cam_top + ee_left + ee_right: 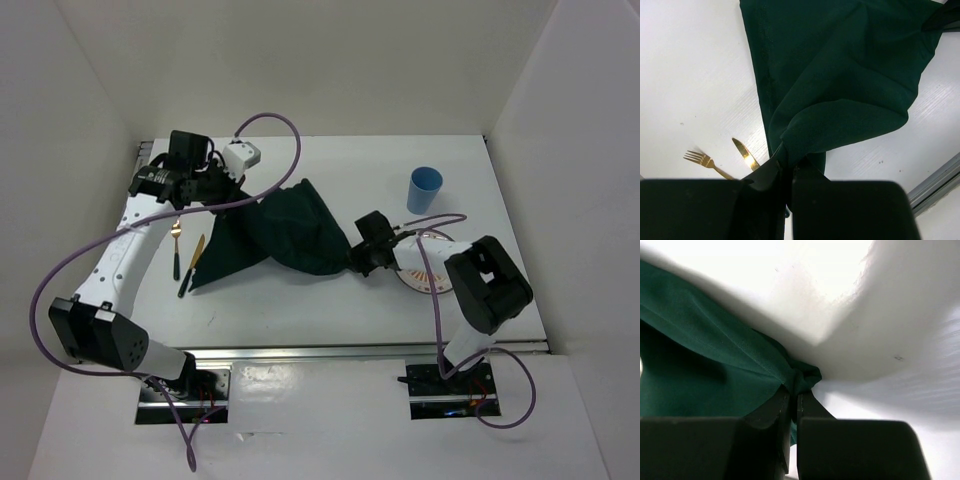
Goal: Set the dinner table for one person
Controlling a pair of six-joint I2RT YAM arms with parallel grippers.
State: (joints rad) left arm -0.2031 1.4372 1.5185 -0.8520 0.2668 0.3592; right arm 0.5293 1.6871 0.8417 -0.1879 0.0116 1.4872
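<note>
A dark green cloth placemat [285, 232] is held bunched between my two grippers, partly lying on the white dinner table [330, 160]. My left gripper [232, 195] is shut on its far left corner; in the left wrist view [787, 162] the cloth [840, 80] bunches between the jaws. My right gripper [358, 258] is shut on the cloth's right corner, also seen in the right wrist view [795, 392] with the green cloth [705, 375] pinched. A gold fork [176, 245] and gold knife [192, 265] lie at the left, partly under the cloth edge.
A blue cup [423, 190] stands at the back right. A white plate [425, 265] lies under my right arm, mostly hidden. Silver rails [330, 350] run along the table's near edge. In the left wrist view the fork [702, 160] and knife [746, 154] show below the cloth.
</note>
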